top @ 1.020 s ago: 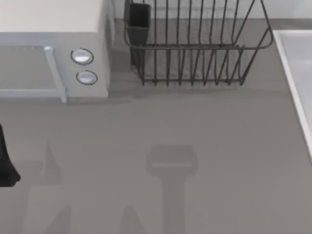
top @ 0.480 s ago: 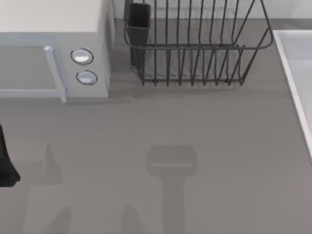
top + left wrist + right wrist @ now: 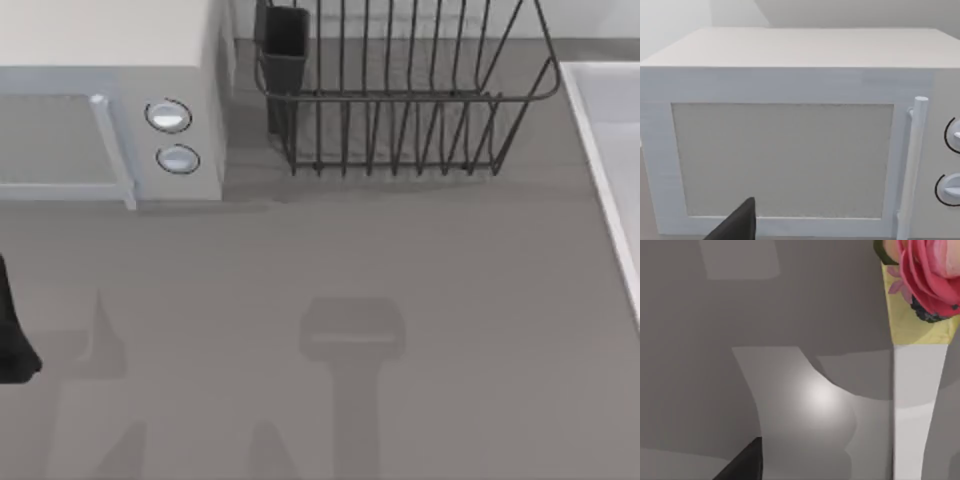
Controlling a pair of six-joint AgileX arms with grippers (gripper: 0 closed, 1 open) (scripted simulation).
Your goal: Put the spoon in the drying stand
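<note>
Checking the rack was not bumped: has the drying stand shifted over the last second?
No. The drying stand sits in the same spot beside the white box, with the same gap between them in the top view.

Drying stand [image 3: 400,110] at table [image 3: 450,300] rear, microwave-like box [image 3: 110,100] just left of it

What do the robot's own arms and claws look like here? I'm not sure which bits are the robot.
Little of the robot is visible. The left arm is a plain black, tapering shape at the table's left edge. In each wrist view a matte black wedge pokes in: part of the left claw and of the right claw. No cables or markings are visible.
</note>
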